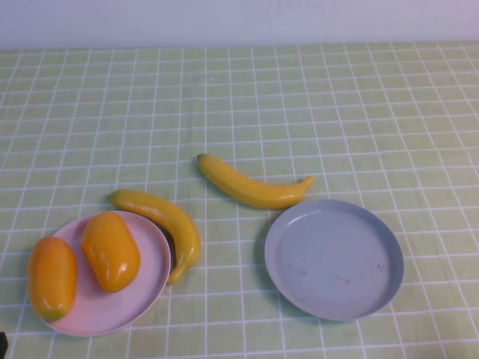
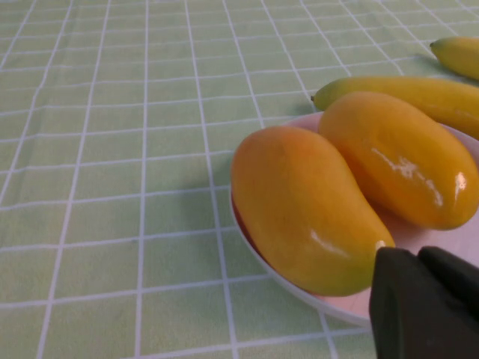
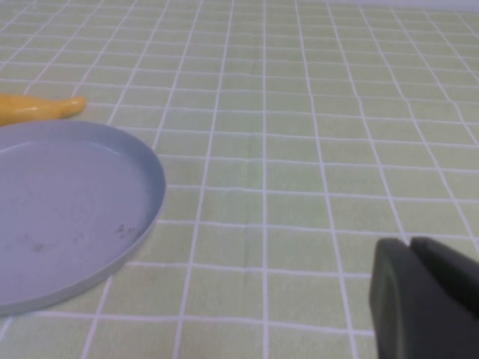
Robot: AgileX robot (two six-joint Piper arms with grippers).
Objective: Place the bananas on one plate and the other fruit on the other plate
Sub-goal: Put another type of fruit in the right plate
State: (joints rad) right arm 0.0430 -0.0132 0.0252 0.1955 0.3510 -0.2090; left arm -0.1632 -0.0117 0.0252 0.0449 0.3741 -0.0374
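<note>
You see left gripper [image 2: 423, 307] pressed together, holding nothing, just beside pink plate [image 1: 153, 288] carrying both mangoes [image 1: 111, 250]. Right gripper [image 3: 425, 299] pressed together, empty, near bare grey plate [image 1: 378, 295]. Two bananas [image 1: 254, 190] lie on tablecloth [image 1: 337, 112] beyond plates.

Left gripper [image 2: 423, 303] matte black blocky fingers, right gripper [image 3: 423, 298] same dark, rounded edges
</note>
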